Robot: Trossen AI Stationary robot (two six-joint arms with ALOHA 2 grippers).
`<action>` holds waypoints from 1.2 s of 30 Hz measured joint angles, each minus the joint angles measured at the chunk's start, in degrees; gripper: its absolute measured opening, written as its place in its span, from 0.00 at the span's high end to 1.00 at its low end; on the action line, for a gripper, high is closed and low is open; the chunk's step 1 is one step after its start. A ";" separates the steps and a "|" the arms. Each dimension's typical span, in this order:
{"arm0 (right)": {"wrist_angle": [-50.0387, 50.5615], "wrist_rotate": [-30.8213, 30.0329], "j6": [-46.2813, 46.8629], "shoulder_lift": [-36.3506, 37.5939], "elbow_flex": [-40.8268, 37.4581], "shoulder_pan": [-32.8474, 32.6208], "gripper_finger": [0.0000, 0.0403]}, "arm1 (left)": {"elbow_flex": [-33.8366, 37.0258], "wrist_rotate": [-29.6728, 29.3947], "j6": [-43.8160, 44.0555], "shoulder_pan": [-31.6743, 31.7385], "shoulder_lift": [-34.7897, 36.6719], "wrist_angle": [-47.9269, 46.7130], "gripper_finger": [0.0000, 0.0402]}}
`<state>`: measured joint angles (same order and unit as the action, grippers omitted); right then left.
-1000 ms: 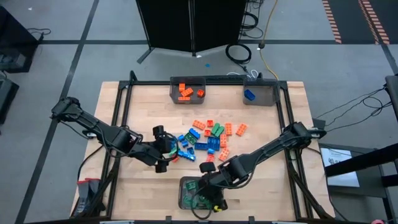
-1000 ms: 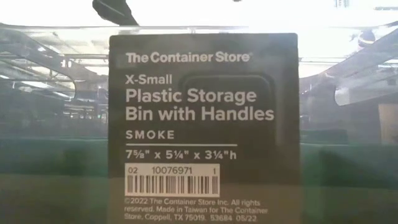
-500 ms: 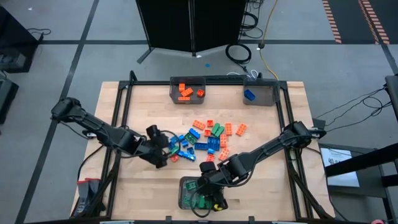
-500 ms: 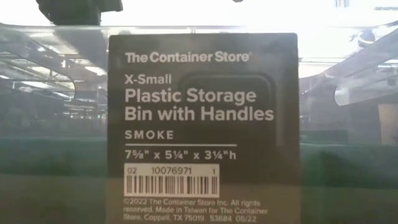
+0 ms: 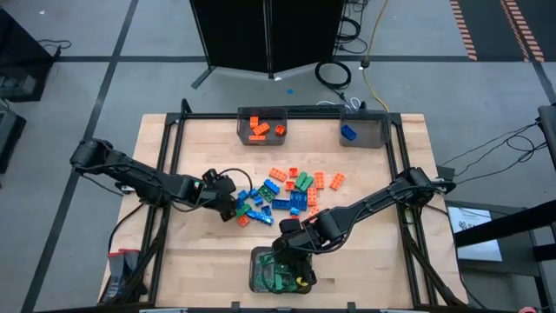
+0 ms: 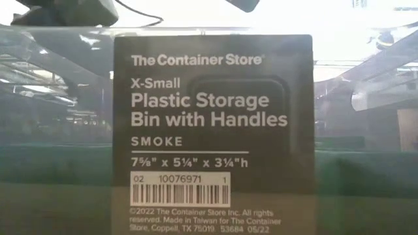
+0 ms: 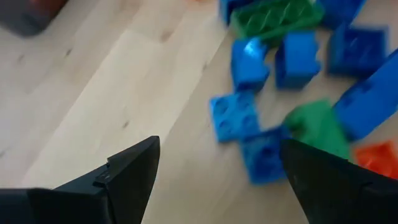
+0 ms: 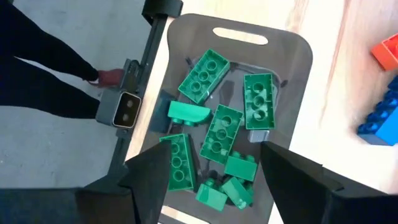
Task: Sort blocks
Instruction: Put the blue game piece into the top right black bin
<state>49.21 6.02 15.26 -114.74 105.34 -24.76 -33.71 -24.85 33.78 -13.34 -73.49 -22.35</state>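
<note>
three smoke-grey translucent plastic bins (image 5: 261,127) (image 5: 364,131) (image 5: 280,270) sit on a pale wooden table (image 5: 196,257); black cable coil (image 5: 334,73) beyond.

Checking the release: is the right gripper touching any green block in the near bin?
Apart. In the right wrist view the right gripper stands open above the bin, nothing between its fingers; the green blocks lie loose below.

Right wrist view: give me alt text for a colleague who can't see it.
The right pincer hangs open and empty over a grey bin holding about eight green blocks. Pale wooden table lies alongside, with blue and orange blocks at its edge.
</note>
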 joint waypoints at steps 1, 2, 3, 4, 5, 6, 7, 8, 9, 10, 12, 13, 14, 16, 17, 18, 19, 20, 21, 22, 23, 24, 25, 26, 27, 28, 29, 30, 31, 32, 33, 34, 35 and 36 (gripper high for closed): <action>0.02 0.00 -0.06 0.00 0.00 0.10 0.40 | 0.24 0.01 -0.05 -0.01 0.00 1.82 0.17; 0.02 0.02 -0.23 0.00 -0.02 0.19 0.40 | 0.43 0.04 -0.04 -0.02 0.00 3.30 0.17; 0.02 0.10 -0.47 0.00 0.00 0.30 0.40 | 0.50 0.16 0.00 -0.02 -0.06 4.64 0.17; 0.02 0.11 -0.71 0.00 -0.01 0.42 0.40 | 0.50 0.56 -0.02 -0.02 -0.35 5.85 0.17; 0.02 0.10 -0.96 0.00 0.00 0.51 0.40 | 0.48 0.73 -0.27 -0.02 -0.65 6.39 0.17; 0.00 0.09 -1.15 0.00 0.00 0.65 0.40 | 0.48 0.81 -0.82 -0.04 -1.05 6.17 0.17; 0.00 0.09 -1.17 0.00 0.00 0.76 0.40 | 0.48 0.82 -1.04 -0.04 -1.64 5.88 0.17; 0.00 0.09 -1.15 0.00 0.00 0.81 0.40 | 0.48 0.84 -1.08 -0.04 -2.33 5.83 0.17; 0.00 0.09 -1.15 0.00 0.00 0.85 0.40 | 0.48 0.84 -1.07 -0.04 -3.06 5.78 0.17; 0.00 0.09 -1.15 0.00 0.00 0.86 0.40 | 0.48 0.82 -0.96 -0.04 -3.83 5.91 0.17; -0.02 0.09 -1.10 0.00 0.00 0.86 0.40 | 0.48 0.84 0.21 -0.04 -5.45 6.71 0.17; -0.02 0.09 -0.94 0.00 0.00 0.86 0.40 | 0.48 0.86 0.38 -0.07 -6.34 7.33 0.17; -0.02 0.09 -0.75 0.00 0.00 0.86 0.40 | 0.48 0.87 0.38 -0.05 -7.15 7.82 0.17; -0.02 0.11 -0.38 0.00 0.00 0.81 0.40 | 0.48 2.00 0.40 -0.04 -8.97 8.82 0.17; -0.04 0.11 -0.14 0.00 0.00 0.81 0.40 | 0.48 3.09 0.39 -0.02 -9.84 8.89 0.17; 0.00 0.11 0.02 0.00 0.00 0.81 0.40 | 0.48 4.09 0.38 -0.04 -10.64 8.76 0.17; -0.02 0.11 0.21 0.00 0.00 0.79 0.40 | 0.48 5.04 0.39 -0.05 -11.37 8.69 0.17; -0.02 0.11 0.40 0.00 0.00 0.79 0.40 | 0.48 5.57 0.65 -0.09 -12.00 8.51 0.17; -0.02 0.11 0.55 0.00 0.00 0.72 0.40 | 0.34 5.84 0.68 -0.07 -12.42 8.35 0.17; -0.02 0.09 0.70 0.00 0.00 0.68 0.40 | 0.31 6.10 0.78 -0.04 -12.69 8.29 0.17; -0.02 0.11 0.92 0.00 0.00 0.65 0.40 | 0.28 6.13 0.79 -0.05 -12.99 8.21 0.17; -0.02 0.11 1.23 0.00 0.00 0.55 0.40 | 0.28 6.12 0.78 -0.07 -13.15 8.19 0.17; -0.02 0.09 1.58 0.00 0.00 0.53 0.40 | 0.28 6.13 0.67 -0.07 -13.16 8.23 0.18; -0.02 0.11 1.85 0.00 0.00 0.48 0.40 | 0.28 6.16 0.59 -0.07 -13.16 8.45 0.19; -0.02 0.11 2.02 0.00 0.00 0.37 0.40 | 0.31 6.20 0.47 -0.07 -13.16 8.66 0.21; -0.02 0.09 2.08 0.00 0.00 0.31 0.40 | 0.31 6.22 0.44 -0.08 -12.93 8.79 0.24; -0.02 0.09 2.08 0.00 0.00 0.31 0.40 | 0.31 6.36 0.42 -0.09 -12.84 8.86 0.27; -0.02 0.10 2.08 0.00 0.00 0.28 0.40 | 0.31 6.58 0.42 -0.09 -12.83 8.95 0.30; -0.02 0.11 2.08 0.00 0.00 0.27 0.40 | 0.31 6.80 0.42 -0.09 -12.83 8.99 0.34; -0.02 0.11 2.08 0.00 0.00 0.27 0.40 | 0.31 7.10 0.37 -0.12 -12.83 9.04 0.39; -0.02 0.11 2.10 0.00 0.00 0.27 0.40 | 0.31 7.48 0.37 -0.13 -12.83 9.10 0.44; -0.02 0.09 2.09 0.00 0.00 0.27 0.41 | 0.31 8.00 0.39 -0.11 -12.83 9.18 0.50; 0.00 0.09 2.10 0.00 0.00 0.27 0.41 | 0.31 8.33 0.43 -0.11 -12.83 9.20 0.56; 0.13 0.09 2.09 0.04 0.00 0.27 0.42 | 0.24 8.54 0.44 -0.11 -12.83 9.14 0.61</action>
<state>49.33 6.11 17.35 -114.69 105.34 -24.49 -33.48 -16.31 34.22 -13.45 -86.32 -13.21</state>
